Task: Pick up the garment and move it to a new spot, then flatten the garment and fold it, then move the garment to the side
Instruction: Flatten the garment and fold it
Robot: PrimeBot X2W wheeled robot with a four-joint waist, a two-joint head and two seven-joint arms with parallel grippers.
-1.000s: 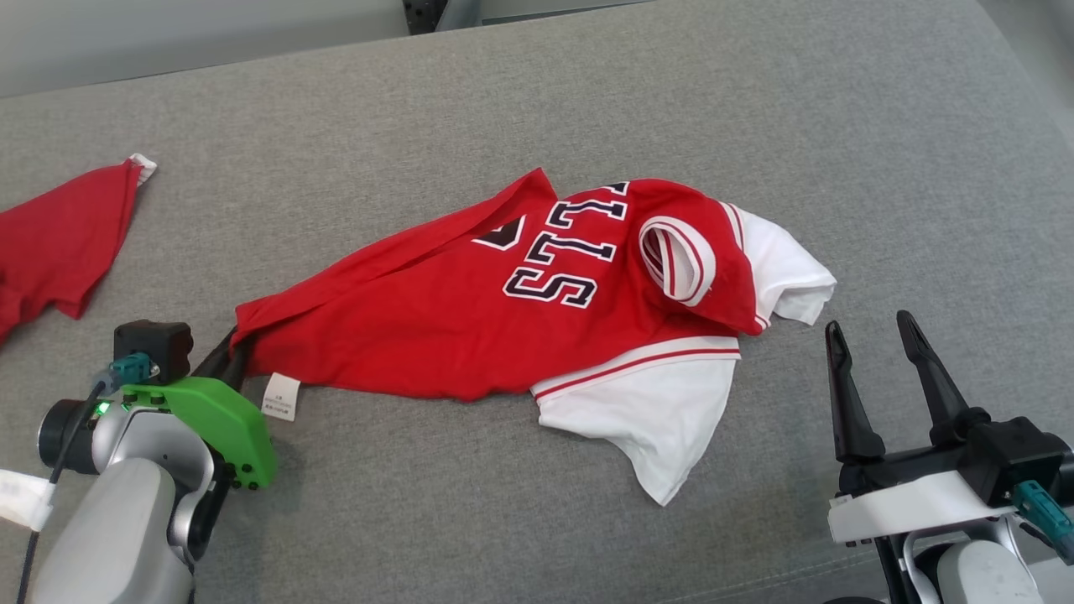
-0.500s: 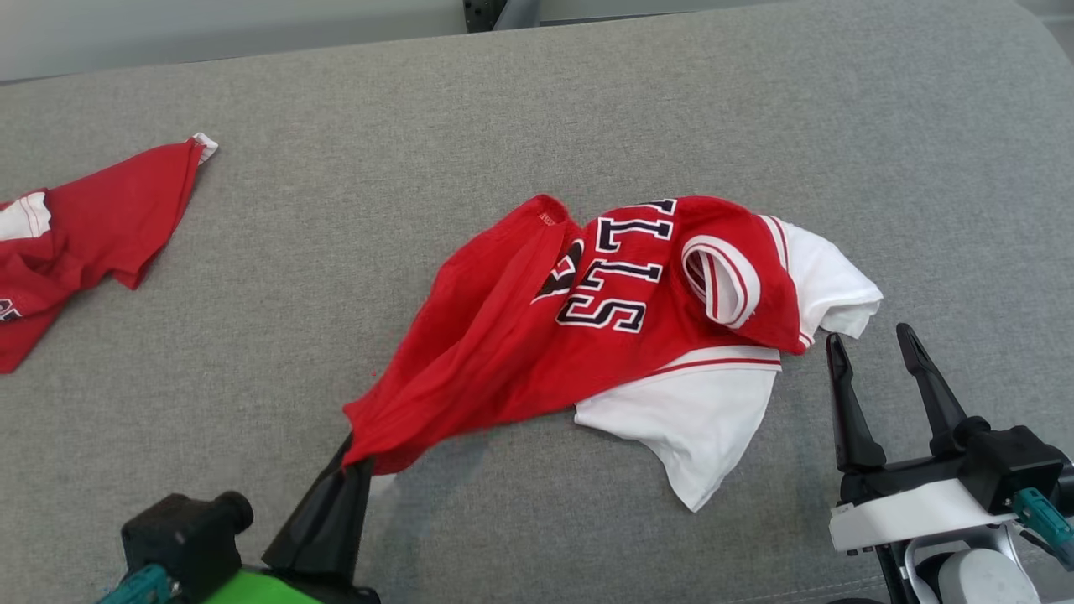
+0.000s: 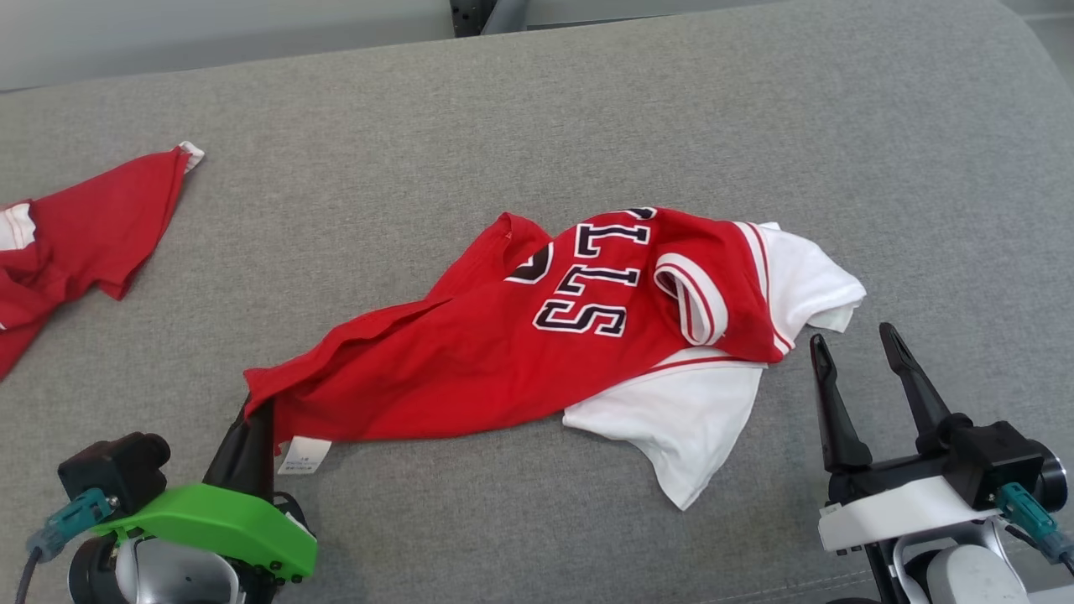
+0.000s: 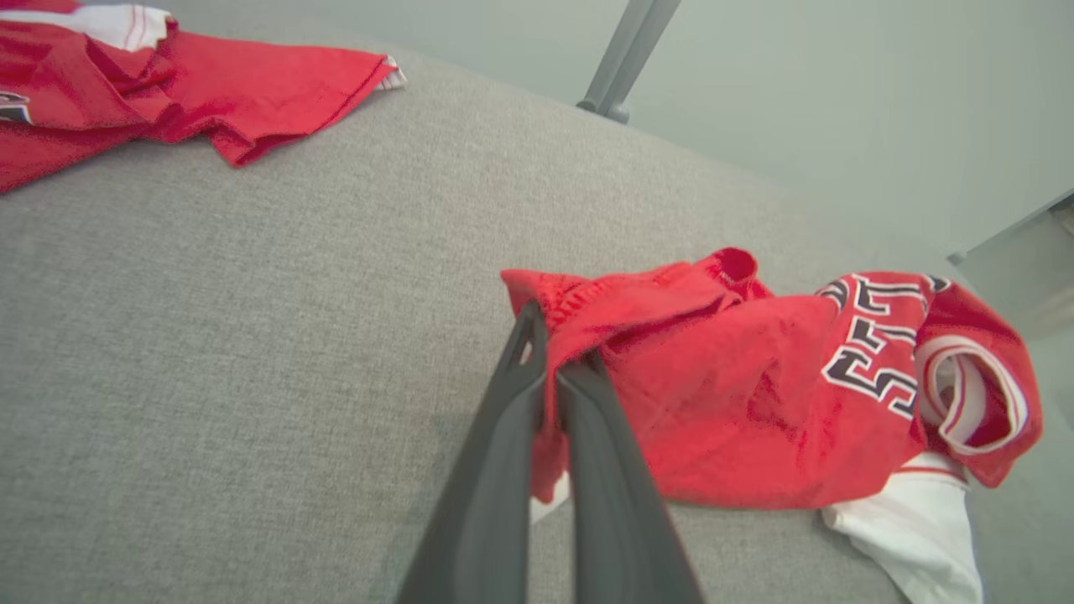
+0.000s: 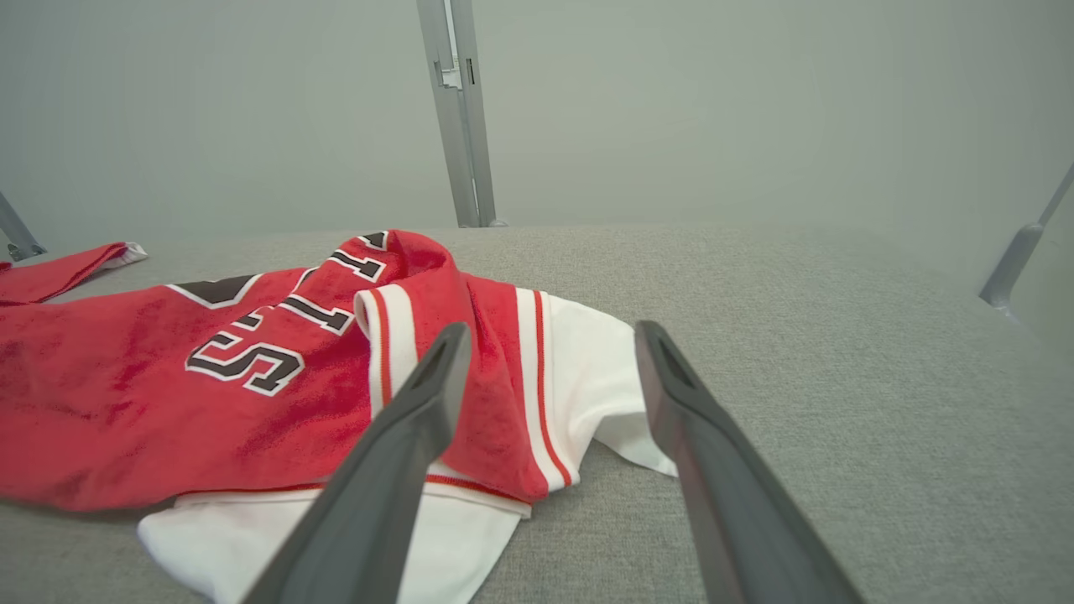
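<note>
My left gripper [image 3: 252, 403] is clamped on the hem corner of the jersey [image 3: 503, 361]. Its length runs toward my right gripper [image 3: 852, 335], spread wide, empty.

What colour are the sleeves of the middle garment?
The sleeves are white; the head view shows them best.

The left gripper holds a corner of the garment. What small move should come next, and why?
Probably lower the hem corner and open the left gripper to let it go. The left gripper is shut on the hem corner of the garment, which lies crumpled on the grey cushion; the corner is drawn out to the left and can be laid down there.
</note>
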